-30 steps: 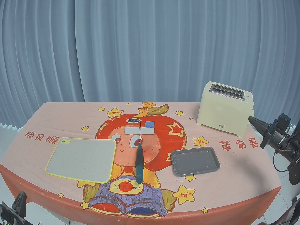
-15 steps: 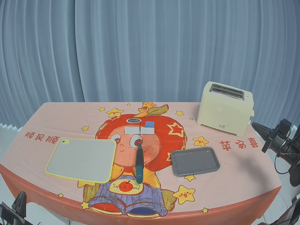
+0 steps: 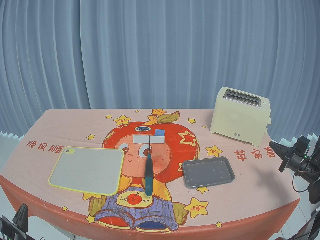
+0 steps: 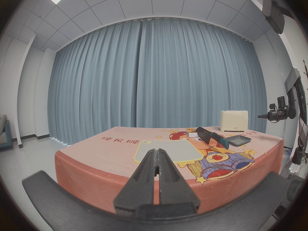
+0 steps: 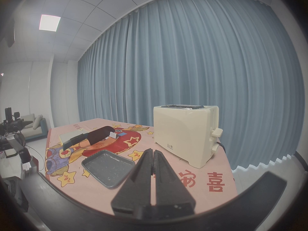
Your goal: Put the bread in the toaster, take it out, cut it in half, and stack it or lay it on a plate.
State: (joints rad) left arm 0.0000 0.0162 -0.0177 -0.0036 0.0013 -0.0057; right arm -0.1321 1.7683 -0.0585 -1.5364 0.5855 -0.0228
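The bench wears a pink cartoon cloth, with a blue curtain hanging behind it. The cream toaster stands upright at the far right corner, its slot facing up; I cannot tell what lies inside the slot. In front of the toaster, nearer the middle, sits the grey plate, a shallow rectangular tray. A knife with a teal handle lies along the centre of the cloth, handle toward the near edge. Its blade is set on edge and reaches a small white block with a blue block just beside it. On the left lies 1 cutting board with a yellow rim, flat and well apart from the plate.

The right gripper hangs just off the right edge of the bench, near the toaster but apart from it, its 2 fingers pressed together on nothing. The left gripper sits low off the near left corner, likewise closed and holding nothing, pointing toward the cutting board
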